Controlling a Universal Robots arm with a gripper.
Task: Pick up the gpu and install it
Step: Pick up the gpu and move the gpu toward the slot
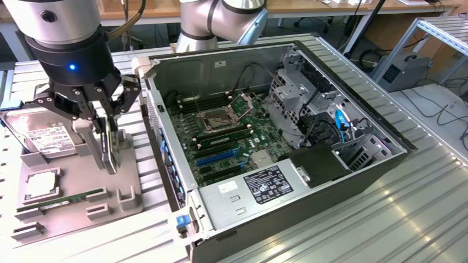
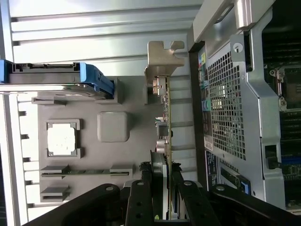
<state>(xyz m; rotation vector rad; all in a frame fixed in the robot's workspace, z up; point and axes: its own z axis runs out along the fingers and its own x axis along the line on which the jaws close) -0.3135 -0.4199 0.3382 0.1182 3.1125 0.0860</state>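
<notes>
My pincer (image 1: 102, 118) seems clamped on the gpu (image 1: 109, 147), which stands on edge in the grey tray (image 1: 76, 216), beside the hard drive (image 1: 40, 134), chip (image 1: 40, 185) and memory stick (image 1: 62, 201). The computer case (image 1: 329, 208) lies open alongside.

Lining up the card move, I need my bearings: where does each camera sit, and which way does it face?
Exterior view: off the arm, high, looking down on the open computer case and grey parts tray; the arm and hand show at the exterior view's left.
Wrist view: on the wrist, looking along the hand to the gpu it grips, parts tray beyond.
Shared: hand, gpu, parts tray, computer case, hard drive.
</notes>
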